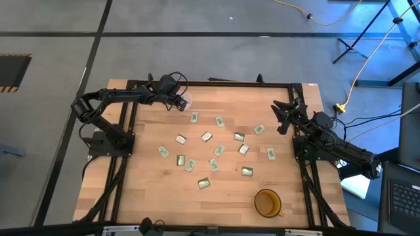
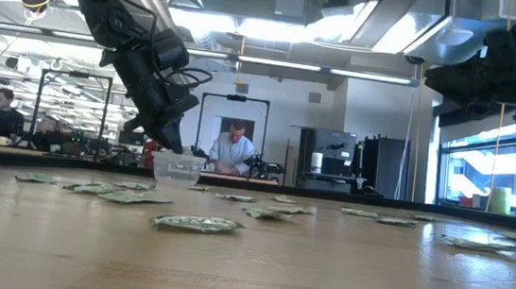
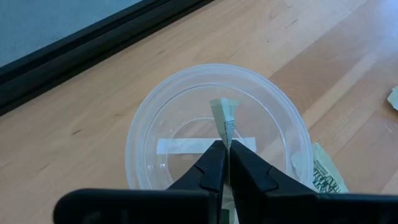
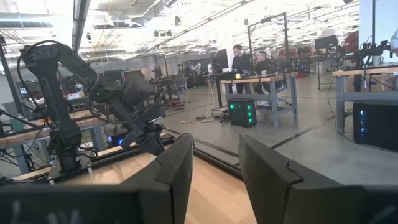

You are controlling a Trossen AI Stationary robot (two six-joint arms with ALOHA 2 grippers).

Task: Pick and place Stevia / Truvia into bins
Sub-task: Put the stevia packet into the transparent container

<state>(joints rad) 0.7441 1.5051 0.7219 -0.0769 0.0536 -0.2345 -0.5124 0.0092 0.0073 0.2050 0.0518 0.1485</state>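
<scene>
A small round clear cup (image 3: 217, 127) stands near the table's far left corner, also in the high view (image 1: 186, 99) and the low view (image 2: 177, 167). My left gripper (image 3: 224, 149) hangs over its mouth, shut on a green-and-white Stevia sachet (image 3: 224, 118). Several more sachets (image 1: 213, 154) lie flat across the middle of the table. My right gripper (image 4: 214, 165) waits open and raised at the table's far right (image 1: 282, 117), nothing between its fingers. My left gripper pinches one end of the sachet (image 3: 226, 135) between its two fingertips. The fingers slant down from the table's left side. The sachet sticks out past the tips, edge-on, lifted clear above the inside of the cup.
A bigger amber cup (image 1: 267, 203) stands near the front right. One sachet (image 3: 323, 171) lies on the wood right beside the clear cup. A black frame (image 1: 216, 84) runs along the table's far edge. People sit at desks in the room behind.
</scene>
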